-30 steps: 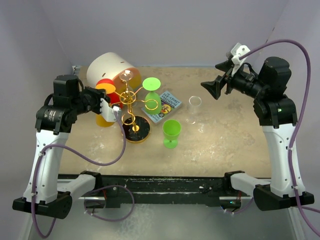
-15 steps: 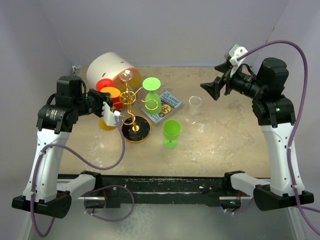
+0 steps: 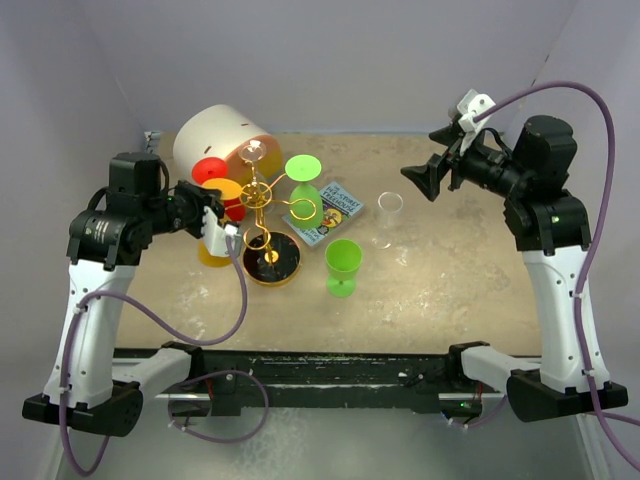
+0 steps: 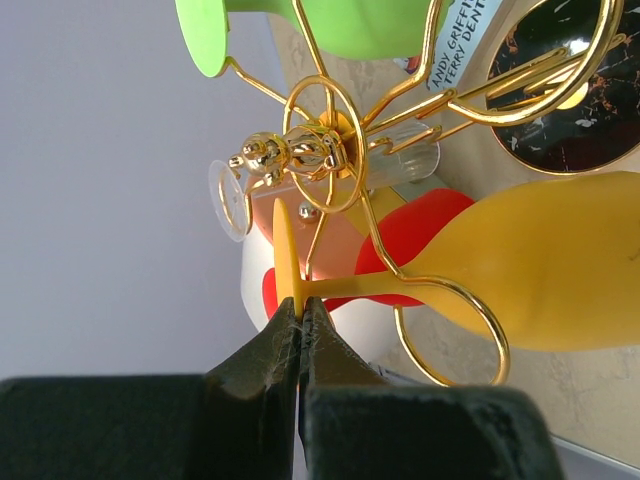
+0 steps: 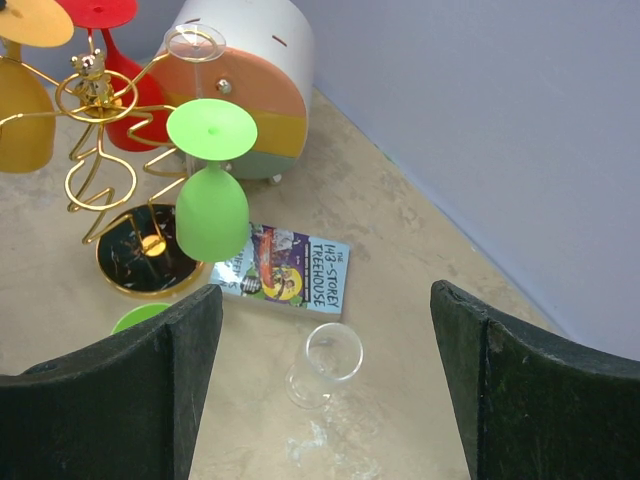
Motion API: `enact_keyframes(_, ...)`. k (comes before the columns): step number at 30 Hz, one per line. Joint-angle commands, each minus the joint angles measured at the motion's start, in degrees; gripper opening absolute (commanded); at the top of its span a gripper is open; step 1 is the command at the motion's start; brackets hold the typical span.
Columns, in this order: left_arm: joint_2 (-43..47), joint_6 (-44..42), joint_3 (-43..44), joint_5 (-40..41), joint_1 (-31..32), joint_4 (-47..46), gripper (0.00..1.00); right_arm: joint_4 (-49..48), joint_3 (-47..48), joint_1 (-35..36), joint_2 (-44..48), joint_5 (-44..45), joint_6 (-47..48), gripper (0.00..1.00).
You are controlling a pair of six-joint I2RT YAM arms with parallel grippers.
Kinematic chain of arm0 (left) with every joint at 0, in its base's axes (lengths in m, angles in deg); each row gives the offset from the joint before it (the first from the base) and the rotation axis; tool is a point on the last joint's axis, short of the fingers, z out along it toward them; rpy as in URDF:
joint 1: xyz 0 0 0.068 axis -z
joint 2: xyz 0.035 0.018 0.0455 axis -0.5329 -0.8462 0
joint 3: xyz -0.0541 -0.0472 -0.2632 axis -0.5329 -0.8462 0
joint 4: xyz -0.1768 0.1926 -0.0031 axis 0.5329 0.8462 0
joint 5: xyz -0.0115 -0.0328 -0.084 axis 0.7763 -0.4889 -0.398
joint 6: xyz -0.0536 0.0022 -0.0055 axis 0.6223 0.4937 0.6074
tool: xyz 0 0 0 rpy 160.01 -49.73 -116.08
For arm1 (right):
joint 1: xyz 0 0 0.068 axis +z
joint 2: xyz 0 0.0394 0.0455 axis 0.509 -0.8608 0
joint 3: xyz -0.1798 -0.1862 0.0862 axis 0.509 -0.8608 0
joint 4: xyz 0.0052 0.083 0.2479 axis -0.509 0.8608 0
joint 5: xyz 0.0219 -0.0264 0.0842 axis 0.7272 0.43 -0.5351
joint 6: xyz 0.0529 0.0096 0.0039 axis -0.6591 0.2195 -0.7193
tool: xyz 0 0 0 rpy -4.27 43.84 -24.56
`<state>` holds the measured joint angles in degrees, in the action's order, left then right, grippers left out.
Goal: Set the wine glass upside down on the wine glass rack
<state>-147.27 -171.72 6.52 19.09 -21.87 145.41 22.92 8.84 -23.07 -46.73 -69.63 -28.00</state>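
Note:
The gold wire wine glass rack [image 3: 258,196] stands at the left centre on its round black base [image 3: 273,259]. My left gripper [image 3: 221,222] is shut on the thin foot of a yellow wine glass [image 3: 212,246], which hangs bowl down. In the left wrist view the left gripper [image 4: 300,306] pinches the yellow foot [image 4: 284,250], and the yellow wine glass [image 4: 540,272] has its stem inside a gold ring arm [image 4: 450,330]. A red glass [image 3: 211,170], a green glass [image 3: 303,168] and a clear glass [image 3: 254,151] hang on the rack. My right gripper [image 3: 424,180] is raised and open.
A big white cylinder [image 3: 214,134] lies behind the rack. A book [image 3: 327,212] lies right of the base. A green glass [image 3: 343,265] and a clear glass [image 3: 389,206] stand upright on the table; the clear glass [image 5: 330,356] shows below my open right gripper [image 5: 325,305].
My left gripper has carried the yellow glass a little nearer and to the right, closer to the rack's post. The right arm has stayed still.

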Motion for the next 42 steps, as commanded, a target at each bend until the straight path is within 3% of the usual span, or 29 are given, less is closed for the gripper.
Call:
enact_keyframes(1, 0.9, -0.9, 3.0, -0.4, 0.4, 1.4, 0.00, -1.0, -0.2, -0.2, 1.3, 0.3, 1.0, 0.87)
enact_keyframes(26, 3.2, 2.1, 2.7, 6.8, 0.4, 5.8, 0.01, -0.7, -1.2, -0.1, 0.9, -0.5, 1.4, 0.88)
enact_keyframes(42, 3.9, 1.8, -0.7, 7.3, 0.4, 8.1, 0.01, -0.5, -1.9, -0.2, 1.3, -0.4, 1.8, 0.89)
